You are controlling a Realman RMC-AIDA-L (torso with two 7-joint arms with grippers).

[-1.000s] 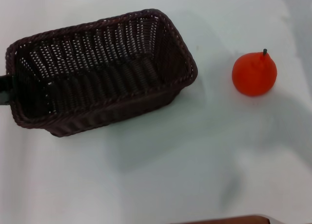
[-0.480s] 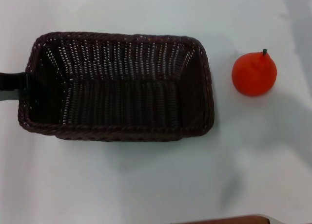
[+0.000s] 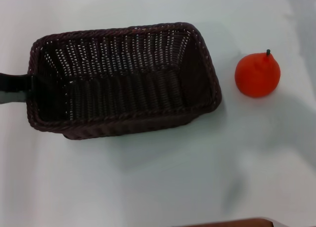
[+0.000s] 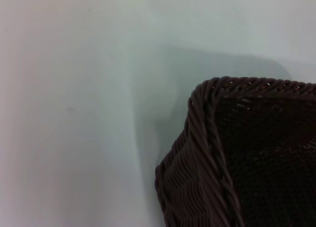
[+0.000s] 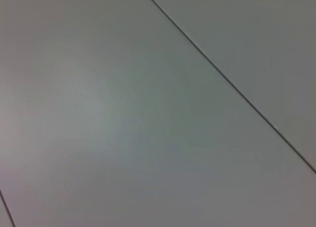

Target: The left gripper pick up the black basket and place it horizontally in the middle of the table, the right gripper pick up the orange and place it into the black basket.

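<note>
The left claw [image 3: 15, 87] grips the basket [image 3: 123, 79] by its nine-o'clock end wall, how wide I cannot tell. Level it and lower flat onto the desk [image 3: 158, 177], short of the orange [image 3: 257, 74] at three o'clock. The right claw is out of sight.

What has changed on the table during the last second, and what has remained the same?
The black basket has turned: a second ago its right end pointed up and away, then it swung almost level, and now it lies nearly horizontal, tilted a little, with its right end nearer the orange. The left gripper has stayed at the basket's left end. The orange has not moved on the table. The right gripper is out of view.
</note>
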